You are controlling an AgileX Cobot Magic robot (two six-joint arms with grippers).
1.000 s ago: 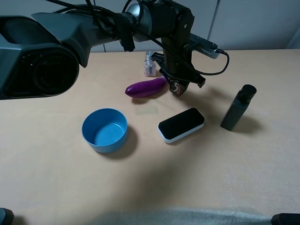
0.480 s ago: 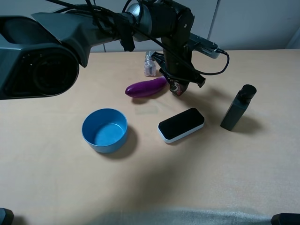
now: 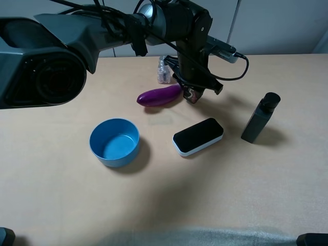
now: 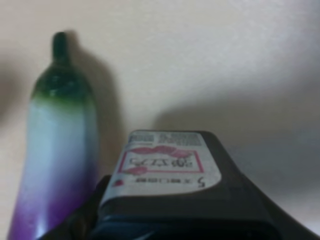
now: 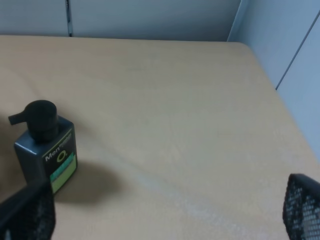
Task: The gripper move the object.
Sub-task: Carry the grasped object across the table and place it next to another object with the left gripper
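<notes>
While the gripper (image 3: 193,93) holds the object (image 4: 165,170) clamped at upper centre, eggplant (image 3: 160,96) just left, jar (image 3: 163,72) above-left, open tabletop (image 3: 233,110) right, bottle (image 3: 260,119) beyond.

The object (image 3: 192,96) is largely hidden beneath the left gripper (image 3: 196,89). In the left wrist view its label print is blurred, and its base and the eggplant (image 4: 55,150) are cut off.

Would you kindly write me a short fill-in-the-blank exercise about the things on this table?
1. The bowl is ___ in colour.
2. The gripper holding the object belongs to the ___ arm.
3. The black pump bottle stands ___, not on its side.
Missing words: blue; left; upright.
</notes>
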